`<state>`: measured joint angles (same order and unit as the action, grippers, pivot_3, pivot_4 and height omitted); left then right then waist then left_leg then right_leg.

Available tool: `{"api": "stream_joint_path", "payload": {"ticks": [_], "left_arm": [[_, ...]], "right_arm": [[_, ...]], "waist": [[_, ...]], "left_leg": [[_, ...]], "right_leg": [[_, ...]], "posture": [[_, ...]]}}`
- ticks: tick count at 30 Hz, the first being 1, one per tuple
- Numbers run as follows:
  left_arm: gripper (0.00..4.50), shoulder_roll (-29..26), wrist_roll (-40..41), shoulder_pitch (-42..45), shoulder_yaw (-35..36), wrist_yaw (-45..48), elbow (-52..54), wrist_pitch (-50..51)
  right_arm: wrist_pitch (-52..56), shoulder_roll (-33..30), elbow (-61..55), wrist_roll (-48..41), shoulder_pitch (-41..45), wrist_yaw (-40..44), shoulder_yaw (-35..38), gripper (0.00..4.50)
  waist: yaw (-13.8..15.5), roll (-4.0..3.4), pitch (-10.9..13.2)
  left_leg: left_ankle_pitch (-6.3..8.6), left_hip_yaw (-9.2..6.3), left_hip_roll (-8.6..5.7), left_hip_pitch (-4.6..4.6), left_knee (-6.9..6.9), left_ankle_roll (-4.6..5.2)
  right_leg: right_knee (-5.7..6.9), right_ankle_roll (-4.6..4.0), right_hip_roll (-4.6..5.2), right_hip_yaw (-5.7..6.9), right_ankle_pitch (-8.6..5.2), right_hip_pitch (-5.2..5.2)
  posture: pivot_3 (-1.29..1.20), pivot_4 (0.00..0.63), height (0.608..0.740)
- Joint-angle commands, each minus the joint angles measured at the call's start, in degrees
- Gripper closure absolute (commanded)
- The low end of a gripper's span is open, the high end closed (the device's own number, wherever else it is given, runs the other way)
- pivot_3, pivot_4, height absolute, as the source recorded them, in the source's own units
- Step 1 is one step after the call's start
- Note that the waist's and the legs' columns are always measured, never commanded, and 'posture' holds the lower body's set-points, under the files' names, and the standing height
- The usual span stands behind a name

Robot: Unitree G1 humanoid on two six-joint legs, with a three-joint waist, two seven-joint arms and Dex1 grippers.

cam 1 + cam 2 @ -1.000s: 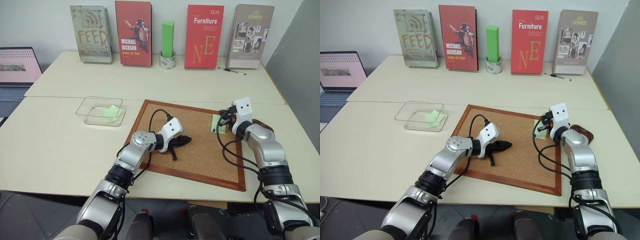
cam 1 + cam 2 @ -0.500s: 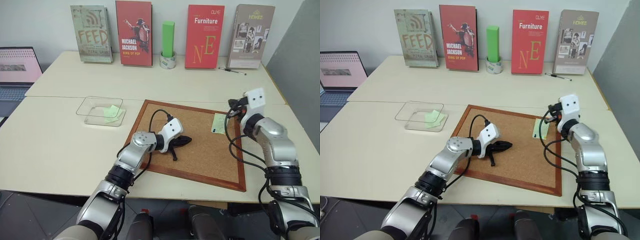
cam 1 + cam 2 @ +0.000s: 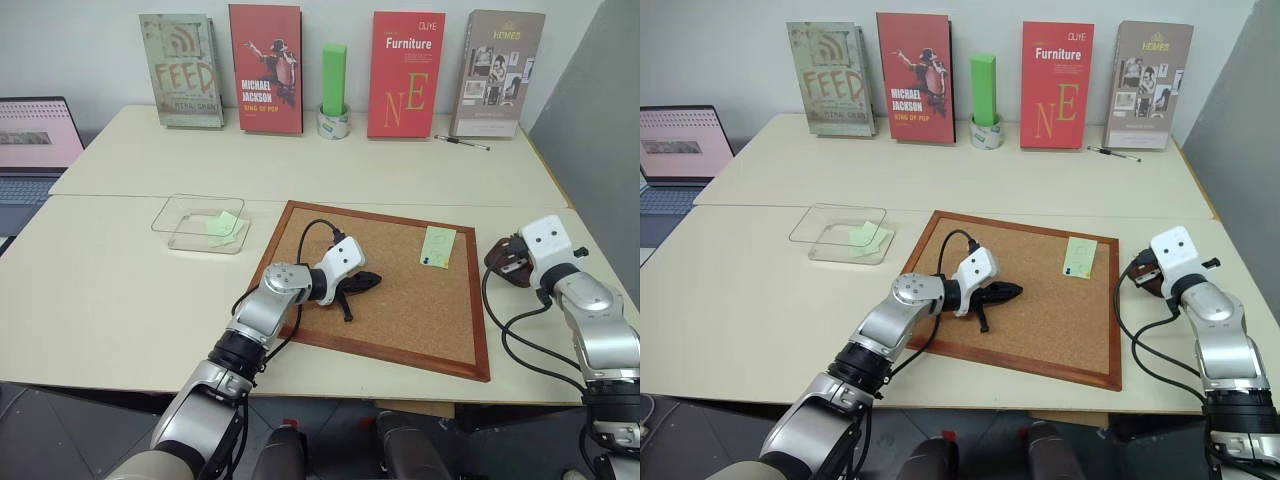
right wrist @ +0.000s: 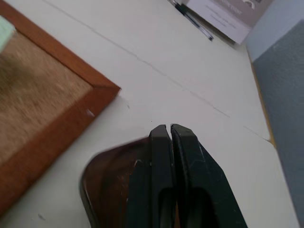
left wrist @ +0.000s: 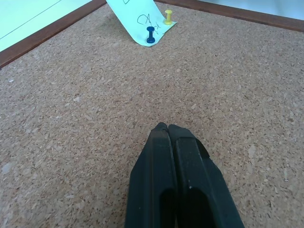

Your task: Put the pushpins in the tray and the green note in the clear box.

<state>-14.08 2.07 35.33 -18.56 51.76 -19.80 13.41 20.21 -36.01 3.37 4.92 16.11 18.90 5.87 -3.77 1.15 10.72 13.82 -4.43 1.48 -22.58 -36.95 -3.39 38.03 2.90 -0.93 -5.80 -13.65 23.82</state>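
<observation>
A pale green note point(image 3: 438, 246) lies on the corkboard point(image 3: 400, 320) near its far right corner. A blue pushpin point(image 5: 150, 36) and a yellow pushpin point(image 5: 167, 17) stand in its near edge. The dark reddish-brown tray point(image 3: 503, 266) sits on the table just right of the board. My right gripper point(image 4: 169, 128) is shut and hovers over the tray point(image 4: 107, 183); I see nothing between its fingers. Mid-board, my left gripper point(image 3: 367, 281) rests shut, pointing at the note. The clear box point(image 3: 196, 221) stands left of the board with another green note point(image 3: 222, 224) inside.
Books point(image 3: 265, 68), an upright green block in a tape roll point(image 3: 334, 88) and a pen point(image 3: 463, 142) line the back of the table. A laptop point(image 3: 30, 140) sits at far left. A grey panel point(image 3: 600, 110) closes off the right side.
My right gripper has swung right, from the green note on the corkboard to above the tray, leaving the note uncovered. The left arm has kept still.
</observation>
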Motion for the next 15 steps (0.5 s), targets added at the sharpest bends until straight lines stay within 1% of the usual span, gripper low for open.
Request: {"api": "stream_joint_path", "payload": {"ticks": [1, 3, 4, 5, 8, 11, 14, 15], "left_arm": [[4.50, -0.3, -1.3, -0.2, -1.1, 0.1, -0.3, 0.5], [4.50, -0.3, -1.3, -0.1, -1.0, 0.1, -0.4, 0.4], [4.50, -0.3, -1.4, 0.0, -1.0, 0.1, -0.4, 0.4], [4.50, -0.3, -1.4, 0.0, -1.0, 0.1, -0.5, 0.4], [4.50, -0.4, -1.5, 0.0, -1.0, 0.1, -0.4, 0.4], [4.50, -0.4, -1.6, -0.1, -1.0, 0.1, -0.4, 0.3], [4.50, -0.4, -1.6, -0.1, -1.0, 0.0, -0.4, 0.3], [4.50, -0.4, -1.6, 0.0, -0.9, -0.1, -0.5, 0.2]], "right_arm": [[-2.1, -1.9, 0.3, 3.2, -0.1, -0.4, -1.5, 4.44], [-2.5, -2.3, 0.8, 4.3, 0.0, -0.4, -2.4, 4.03], [-2.3, -2.4, 0.9, 4.5, 0.0, -0.3, -2.6, 3.98], [-2.1, -2.4, 0.9, 4.6, 0.1, -0.2, -2.7, 3.75], [-1.3, -2.6, 0.8, 4.8, -0.3, 0.6, -2.8, 3.25], [-0.6, -2.6, 0.4, 4.7, -0.6, 1.1, -2.7, 2.60], [-0.4, -2.7, -1.0, 4.7, -0.8, 1.3, -2.0, 2.06], [-0.6, -2.5, -2.3, 4.2, -0.8, 0.9, -0.9, 2.06]], "waist": [[0.0, 0.00, 0.0], [0.0, 0.00, 0.0], [0.0, 0.00, 0.0], [0.0, 0.00, 0.0], [0.0, 0.00, 0.0], [0.0, 0.00, 0.0], [0.0, 0.00, 0.0], [0.0, 0.00, 0.0]], "left_leg": [[0.00, 0.00, 0.00, 0.02, 0.00, 0.00], [0.00, 0.00, 0.00, 0.02, 0.00, 0.00], [0.00, 0.00, 0.00, 0.02, 0.00, 0.00], [0.00, 0.00, 0.00, 0.02, 0.00, 0.00], [0.00, 0.00, 0.00, 0.03, 0.00, 0.00], [0.00, 0.00, 0.00, 0.07, 0.00, 0.00], [0.00, 0.00, 0.00, 0.07, 0.00, 0.00], [0.00, 0.00, 0.00, 0.07, 0.01, 0.00]], "right_leg": [[-0.02, 0.00, 0.00, 0.00, 0.00, -0.03], [-0.03, 0.00, 0.00, 0.01, 0.00, -0.05], [-0.03, 0.00, 0.00, 0.01, 0.00, -0.05], [-0.04, 0.00, 0.00, 0.01, 0.00, -0.05], [-0.03, 0.00, 0.01, 0.01, 0.00, -0.06], [-0.03, 0.00, 0.00, 0.01, 0.00, -0.08], [-0.03, 0.00, 0.00, 0.01, 0.00, -0.09], [-0.03, 0.00, 0.00, 0.01, 0.00, -0.09]], "posture": [[0.00, 0.150, 0.740], [0.00, 0.150, 0.740], [0.00, 0.150, 0.740], [0.00, 0.150, 0.740], [0.00, 0.150, 0.740], [0.00, 0.150, 0.740], [0.00, 0.150, 0.740], [0.00, 0.150, 0.740]]}}
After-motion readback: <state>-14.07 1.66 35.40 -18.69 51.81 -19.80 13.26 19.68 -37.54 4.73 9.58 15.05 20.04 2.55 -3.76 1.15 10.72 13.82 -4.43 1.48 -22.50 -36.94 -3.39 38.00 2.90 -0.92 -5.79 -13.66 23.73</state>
